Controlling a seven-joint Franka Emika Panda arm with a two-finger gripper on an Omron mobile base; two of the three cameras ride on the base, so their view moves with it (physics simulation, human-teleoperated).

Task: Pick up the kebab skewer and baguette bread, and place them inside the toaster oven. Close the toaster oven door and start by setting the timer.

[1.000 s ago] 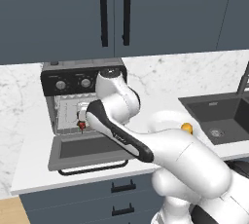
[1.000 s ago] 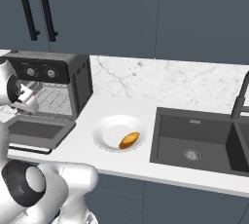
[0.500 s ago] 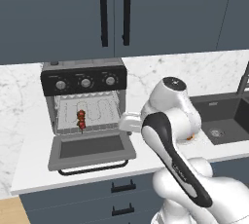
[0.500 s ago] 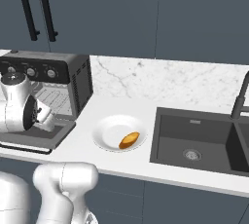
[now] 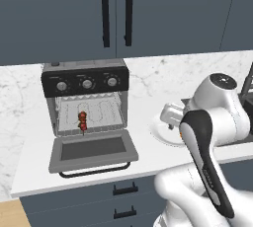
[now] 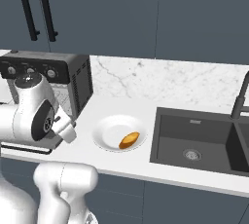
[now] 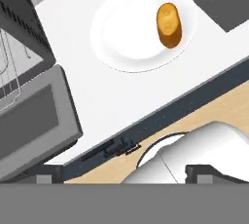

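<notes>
Lying on the wire rack inside the toaster oven (image 5: 86,97), door (image 5: 92,150) hanging open: kebab skewer (image 5: 82,120). Resting on a white plate (image 6: 104,131) on the bench (image 6: 141,121): baguette bread (image 6: 129,140). Hovering beside the plate, fingers (image 5: 168,117) spread wide, gripping nothing.

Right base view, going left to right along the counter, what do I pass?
Toaster oven → white plate holding the baguette bread → dark sink → faucet.

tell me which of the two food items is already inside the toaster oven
The kebab skewer, dark red chunks on the rack. The golden baguette bread still lies on the white plate.
</notes>
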